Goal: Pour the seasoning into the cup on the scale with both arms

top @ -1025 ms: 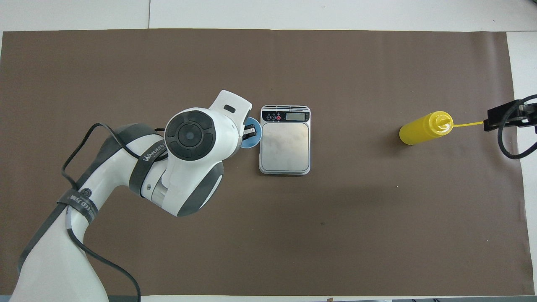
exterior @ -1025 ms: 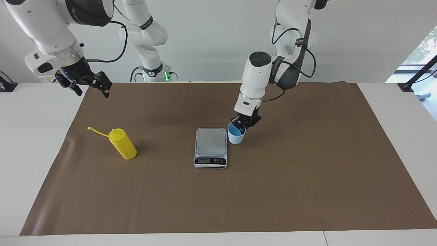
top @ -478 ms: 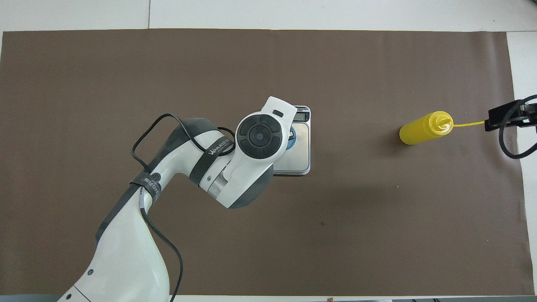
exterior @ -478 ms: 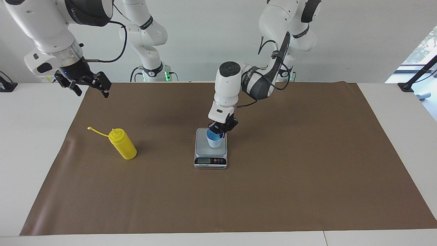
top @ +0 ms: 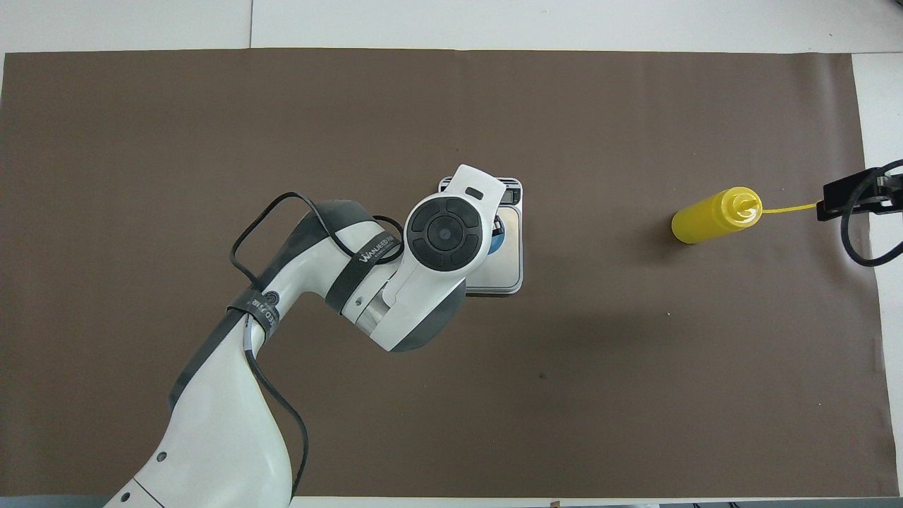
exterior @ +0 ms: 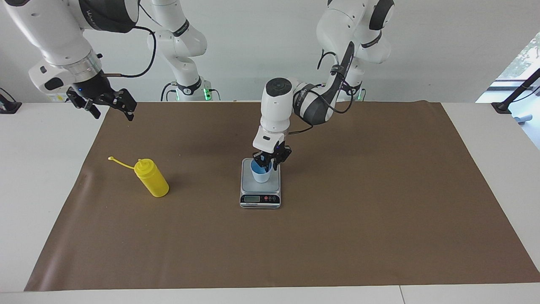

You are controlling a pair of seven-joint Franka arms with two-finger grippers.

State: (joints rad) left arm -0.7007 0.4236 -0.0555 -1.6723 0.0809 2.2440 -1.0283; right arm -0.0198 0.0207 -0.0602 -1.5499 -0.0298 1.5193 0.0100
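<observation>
Seasoning bottle (exterior: 152, 177) stands on the brown mat (exterior: 379, 219), below the waiting right gripper (exterior: 110, 103), whose fingers are spread wide and empty. Cup (exterior: 260, 172) sits on the scale (exterior: 260, 184), directly under the left gripper (exterior: 268, 162); I cannot tell whether that one grips the rim.

Matt brown mat (exterior: 337, 236), brushed-metal scale (exterior: 273, 181), smooth plastic yellow bottle (exterior: 152, 179) and blue cup (exterior: 260, 175).

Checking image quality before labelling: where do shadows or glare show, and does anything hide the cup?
Facing view: soft shadow beside the yellow bottle; bright window glare at the picture's edge; cup visible on the scale. Overhead view: the left arm covers most of the cup; steel platform slightly shiny.
</observation>
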